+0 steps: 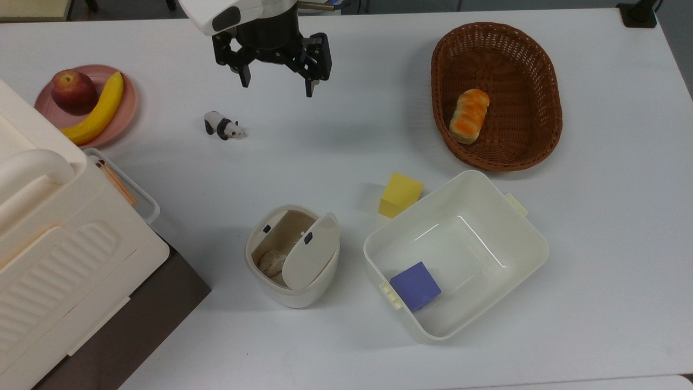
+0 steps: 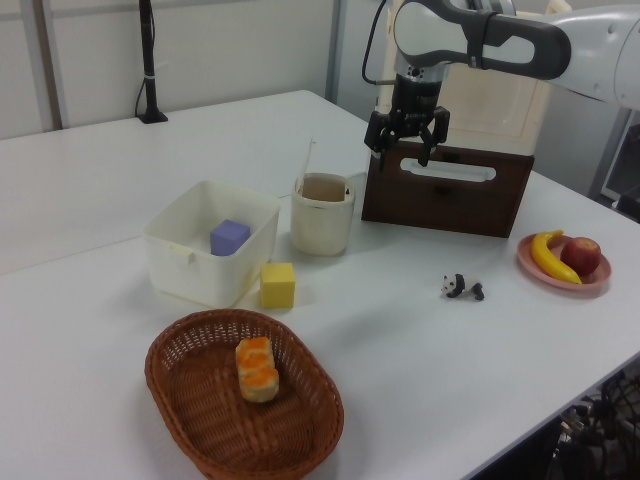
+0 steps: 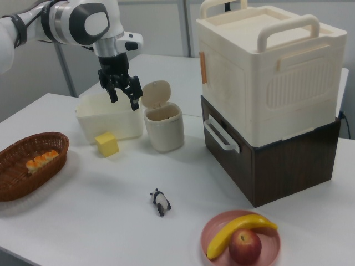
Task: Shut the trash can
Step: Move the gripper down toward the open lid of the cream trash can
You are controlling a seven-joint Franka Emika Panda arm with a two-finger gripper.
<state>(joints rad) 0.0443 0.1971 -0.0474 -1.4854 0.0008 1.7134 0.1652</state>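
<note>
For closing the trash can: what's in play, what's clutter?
In play: trash can, lid up; gripper, open.

Clutter: white tub, purple block, yellow block, basket, bread, panda, fruit plate.

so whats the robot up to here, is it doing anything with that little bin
Not yet. The robot's hand hangs open and empty above the table, near the toy panda in the top view. The small trash can stands next to the white tub, its lid tipped up and something crumpled inside. Nothing is touching the lid, so closing it is still to do.
</note>
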